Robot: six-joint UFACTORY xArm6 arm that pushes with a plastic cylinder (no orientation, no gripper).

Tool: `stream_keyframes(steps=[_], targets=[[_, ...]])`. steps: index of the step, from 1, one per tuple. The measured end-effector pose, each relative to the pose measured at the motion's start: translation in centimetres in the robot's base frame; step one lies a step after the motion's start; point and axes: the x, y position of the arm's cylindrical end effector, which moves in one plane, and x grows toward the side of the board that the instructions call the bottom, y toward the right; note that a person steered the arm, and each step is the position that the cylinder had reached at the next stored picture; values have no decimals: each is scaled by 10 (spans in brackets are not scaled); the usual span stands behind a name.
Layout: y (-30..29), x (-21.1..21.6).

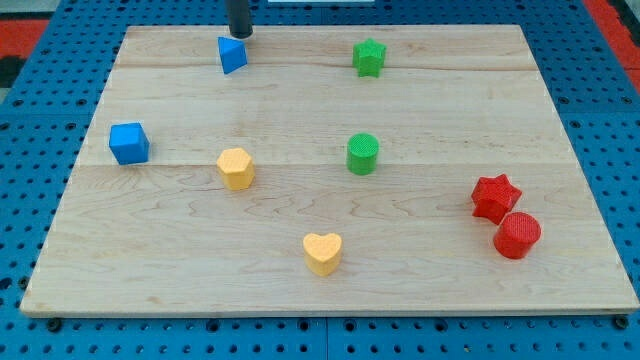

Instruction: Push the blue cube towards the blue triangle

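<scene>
The blue cube (129,143) sits near the left edge of the wooden board (430,290). The blue triangle (232,54) lies near the board's top edge, up and to the right of the cube. My tip (240,34) stands at the view's top, just above the blue triangle and almost touching it. The tip is far from the blue cube.
A green star (369,57) lies at the top centre-right. A green cylinder (362,154) and a yellow hexagon (236,168) lie mid-board. A yellow heart (322,253) lies lower centre. A red star (495,197) and red cylinder (517,235) lie at the right.
</scene>
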Motion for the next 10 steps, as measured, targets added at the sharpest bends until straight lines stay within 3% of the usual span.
stream_keyframes(steps=[1,2,3,5,7,9,10], targets=[[43,37],[33,65],[-51,48],[-63,41],[-61,202],[-98,271],[-129,258]])
